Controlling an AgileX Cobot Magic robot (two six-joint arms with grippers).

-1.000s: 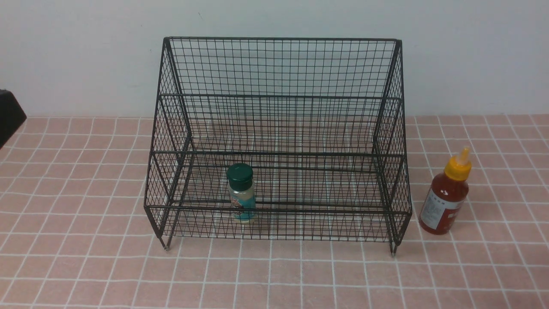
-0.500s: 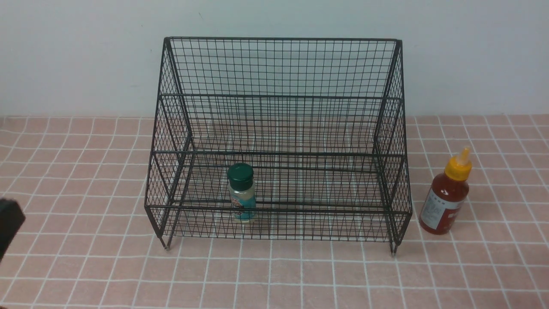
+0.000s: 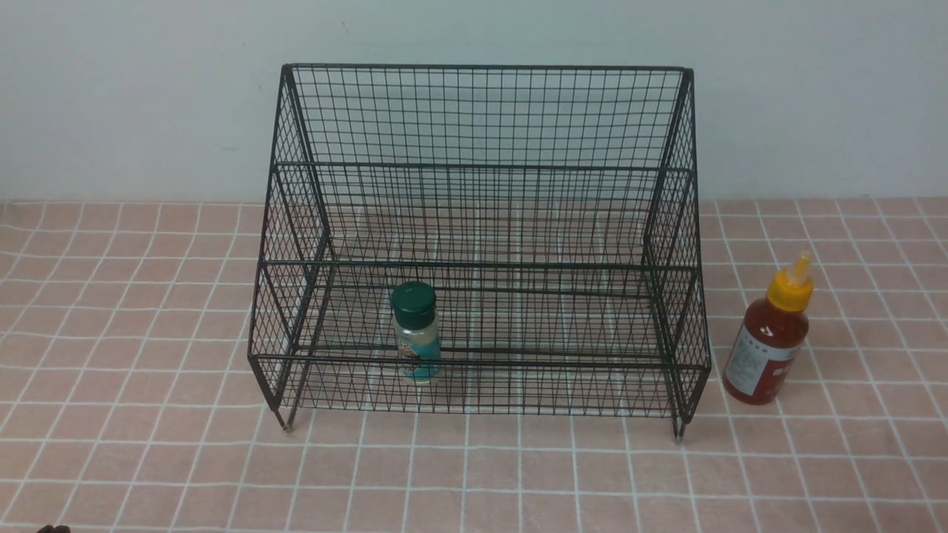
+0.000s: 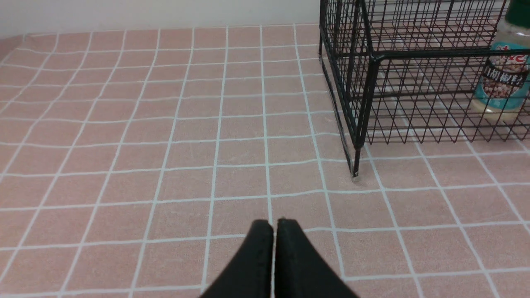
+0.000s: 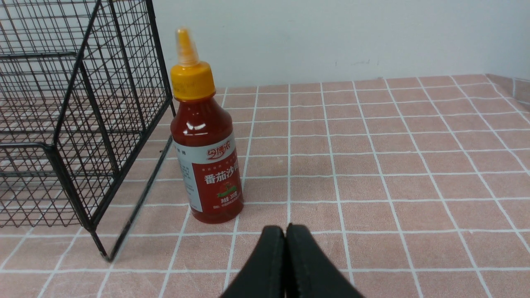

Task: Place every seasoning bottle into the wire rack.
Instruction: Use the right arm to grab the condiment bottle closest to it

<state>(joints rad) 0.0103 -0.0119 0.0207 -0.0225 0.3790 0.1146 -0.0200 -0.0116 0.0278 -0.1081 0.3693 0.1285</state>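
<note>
The black wire rack [image 3: 481, 118] stands mid-table against the wall. A small clear shaker [image 3: 416, 333] with a dark green cap stands upright on its lowest tier, left of centre; the left wrist view shows this shaker [image 4: 503, 78] behind the mesh of the rack [image 4: 364, 95]. The red sauce bottle [image 3: 770, 344] with a yellow nozzle cap stands upright on the table just right of the rack. My right gripper [image 5: 285, 227] is shut and empty, low over the tiles a little short of the sauce bottle [image 5: 209, 165]. My left gripper [image 4: 275, 222] is shut and empty, well clear of the rack's front left foot.
Pink tiled cloth [image 3: 148, 459] covers the table, with a pale wall [image 3: 133, 111] behind. In the right wrist view the rack's side [image 5: 103, 124] stands close beside the sauce bottle. A dark sliver [image 3: 53, 528] shows at the front view's lower left corner.
The left arm's dark shape slid down the front view's left edge and has nearly left the picture. Both bottles and the rack stayed put.
</note>
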